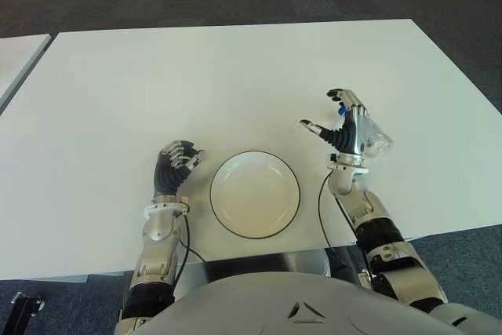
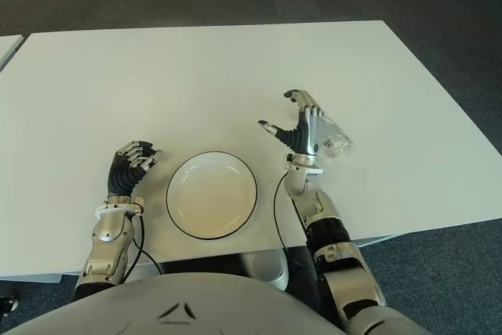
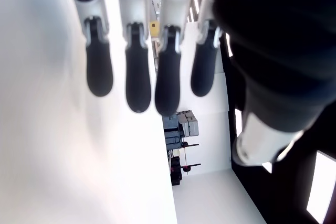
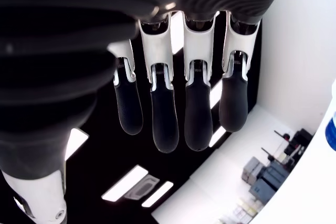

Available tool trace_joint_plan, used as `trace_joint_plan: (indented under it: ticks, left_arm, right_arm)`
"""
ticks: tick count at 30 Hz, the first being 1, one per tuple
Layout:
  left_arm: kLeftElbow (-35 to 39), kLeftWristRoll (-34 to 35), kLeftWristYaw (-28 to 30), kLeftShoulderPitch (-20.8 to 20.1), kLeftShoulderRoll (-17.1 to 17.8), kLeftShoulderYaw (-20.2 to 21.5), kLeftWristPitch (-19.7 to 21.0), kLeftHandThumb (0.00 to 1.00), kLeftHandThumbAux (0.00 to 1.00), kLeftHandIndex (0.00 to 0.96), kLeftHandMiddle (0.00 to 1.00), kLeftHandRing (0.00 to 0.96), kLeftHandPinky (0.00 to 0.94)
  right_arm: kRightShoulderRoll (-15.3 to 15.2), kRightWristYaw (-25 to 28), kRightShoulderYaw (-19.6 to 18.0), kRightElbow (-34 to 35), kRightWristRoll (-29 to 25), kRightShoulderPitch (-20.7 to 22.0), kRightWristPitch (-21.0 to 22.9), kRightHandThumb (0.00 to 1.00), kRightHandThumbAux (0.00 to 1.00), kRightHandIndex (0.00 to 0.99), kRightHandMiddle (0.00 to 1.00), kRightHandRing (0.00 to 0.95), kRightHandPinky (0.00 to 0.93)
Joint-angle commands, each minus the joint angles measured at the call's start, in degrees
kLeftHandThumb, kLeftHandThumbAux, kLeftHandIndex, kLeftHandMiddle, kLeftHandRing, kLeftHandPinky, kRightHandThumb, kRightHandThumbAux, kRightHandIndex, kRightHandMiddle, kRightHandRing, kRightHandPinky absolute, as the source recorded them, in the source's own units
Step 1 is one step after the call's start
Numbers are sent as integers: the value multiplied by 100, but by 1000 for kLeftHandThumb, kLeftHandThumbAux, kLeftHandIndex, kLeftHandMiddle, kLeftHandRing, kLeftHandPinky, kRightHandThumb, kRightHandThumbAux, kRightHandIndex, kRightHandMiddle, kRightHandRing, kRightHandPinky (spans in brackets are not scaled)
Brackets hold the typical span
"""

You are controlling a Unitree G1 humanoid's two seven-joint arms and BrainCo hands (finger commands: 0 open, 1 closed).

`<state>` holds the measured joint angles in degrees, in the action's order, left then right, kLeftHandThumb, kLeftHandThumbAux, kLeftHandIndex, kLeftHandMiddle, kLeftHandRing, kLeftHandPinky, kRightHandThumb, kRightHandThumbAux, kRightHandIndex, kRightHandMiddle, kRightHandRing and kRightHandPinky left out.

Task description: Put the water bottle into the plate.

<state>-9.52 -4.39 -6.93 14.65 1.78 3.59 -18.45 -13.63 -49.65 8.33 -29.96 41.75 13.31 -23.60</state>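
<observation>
Right hand [image 1: 345, 125] spread, holding nothing, beside water bottle [image 1: 375, 140] lying right of plate [image 1: 255, 194] | left hand [image 1: 177, 162] curled left of plate | risk: my fingers roll the bottle away.

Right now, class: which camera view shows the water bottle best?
The left eye view: the clear water bottle with its blue cap shows beside the open right hand, right of the plate. The right eye view shows much the same. The right wrist view catches only a blue sliver at its edge; the left wrist view shows none.
</observation>
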Motion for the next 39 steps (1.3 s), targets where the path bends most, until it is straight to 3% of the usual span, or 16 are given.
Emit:
trace_joint_plan:
  ticks: [1,4,5,8,13,20,29,36,39]
  left_arm:
    - [-19,31,15,61,-28,14,109,707,713,430,507,505,500]
    - [-26,51,39,67,-30,20,91,707,712,430,506,504,500]
    - [-30,60,47,69,-30,22,81,707,712,430,508,505,500]
    - [-41,85,57,71,-32,24,57,707,712,430,509,505,500]
    - [-101,146,90,64,-22,22,1,707,711,431,509,504,499]
    - [-103,198,118,66,-15,32,11,707,710,431,507,503,498]
    - [-96,164,86,77,-15,24,-27,707,711,431,508,506,495]
    - [-73,166,88,95,-27,14,-43,707,711,431,510,505,495]
    - [-76,208,116,95,-34,18,-55,707,710,431,512,505,497]
  right_arm:
    - [-112,-23,-7,-259,75,187,461,387,645,64,23,23,30]
    - [-115,-24,14,-235,186,225,956,410,555,22,7,7,9]
    - [-114,-2,13,-217,218,244,1147,456,471,14,4,4,6]
    - [-83,129,-8,-167,244,330,1727,524,345,4,1,1,1]
    - [-46,264,25,-236,279,546,2534,568,250,0,0,0,0]
    - [-15,506,159,-299,358,736,3525,580,193,0,0,0,0]
    - [-16,1429,233,-288,221,943,4619,581,172,0,0,0,0]
    - [-38,1999,285,-619,116,1169,5076,560,172,0,0,0,0]
    - [-58,2113,306,-810,49,1226,5075,554,173,0,0,0,0]
